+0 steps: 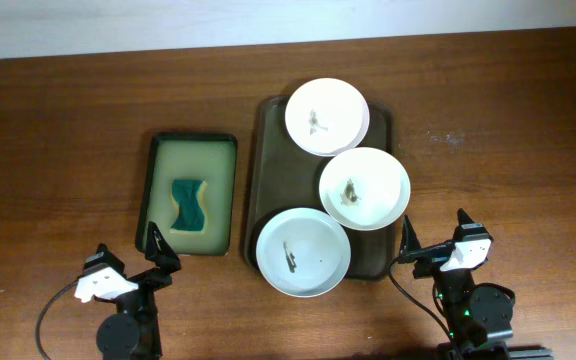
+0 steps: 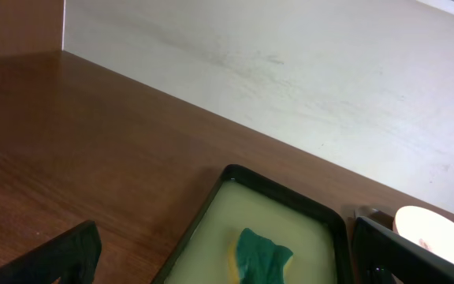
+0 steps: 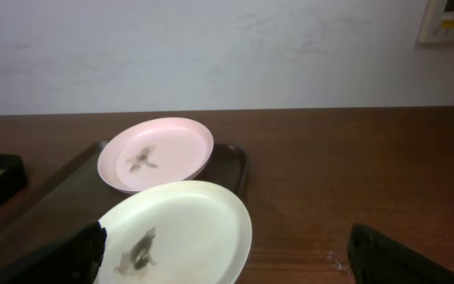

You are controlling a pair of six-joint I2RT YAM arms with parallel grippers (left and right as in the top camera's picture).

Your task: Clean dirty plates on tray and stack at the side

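Looking at where things sit, nothing's been picked up: the left gripper and the right gripper both are held up at the near edge of the table, jaws spread wide with nothing between them. All three plates are on the brown tray, running far to near: far plate, middle plate, near plate, each with a dark smear at the centre. The middle one looks like it rides over the far one's edge and pokes past the tray's right rim, and the near one hangs over the front rim. The sponge lies in the pale green tray just left of the brown one, right ahead of the left arm. So I'd say the opening move is left arm to sponge: come down over its narrow waist, pinch there, and lift straight up so the little tray doesn't get dragged along. For the right arm, the middle plate is closest and its overhanging rim gives a lip to pinch, so I'd take that before the far one under it. Shallow glossy plates probably slip, so bite well onto the rim and keep it level. The table to the right of the tray seems the natural stacking spot.
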